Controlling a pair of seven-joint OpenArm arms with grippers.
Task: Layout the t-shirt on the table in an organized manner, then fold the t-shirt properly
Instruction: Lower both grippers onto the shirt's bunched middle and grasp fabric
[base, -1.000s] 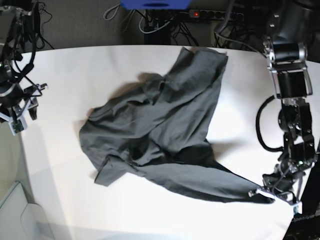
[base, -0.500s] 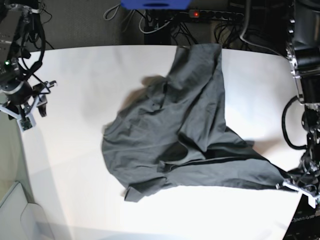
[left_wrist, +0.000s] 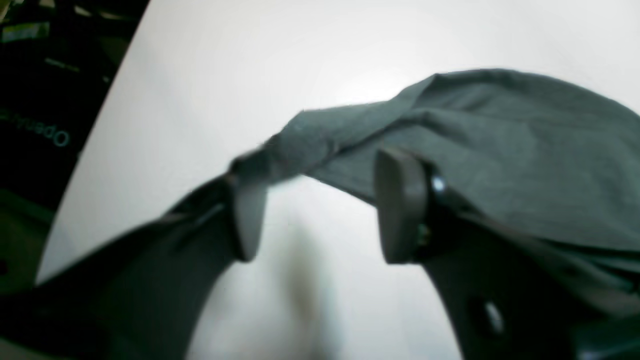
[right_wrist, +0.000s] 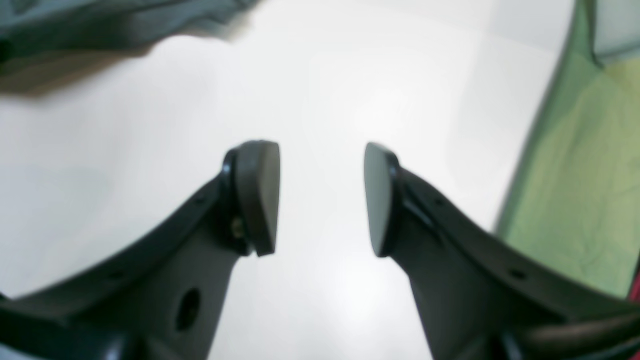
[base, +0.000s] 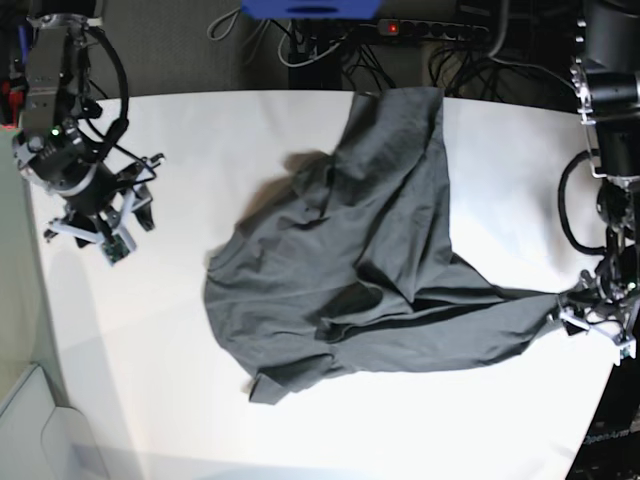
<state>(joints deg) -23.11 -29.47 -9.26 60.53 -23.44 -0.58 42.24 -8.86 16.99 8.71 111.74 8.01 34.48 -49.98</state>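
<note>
Pincer of the left arm (left_wrist: 315, 215) is seen with its jaws parted; a corner of the grey t-shirt (base: 370, 270) is draped over one fingertip (left_wrist: 247, 220), and nothing is pinched between the two pads. In the base view this pincer (base: 597, 325) is located at the worktop's (base: 200, 400) edge, at the tip of a stretched-out tail of cloth. The t-shirt is shown crumpled and unfolded on the white worktop, roughly at its middle. One long section is extended toward the far edge, where it is laid up to the rim. A short rumpled flap is found at the near side, and the stretched tail is drawn out sideways to the left arm. Dark creases are visible across the middle of the fabric. The right pincer (right_wrist: 320, 197) is held with its jaws apart and nothing between them, over bare worktop. In the base view it (base: 100, 220) is placed well apart from the shirt. Cables (base: 330, 50) and a power strip (base: 430, 28) are seen behind the worktop.
</note>
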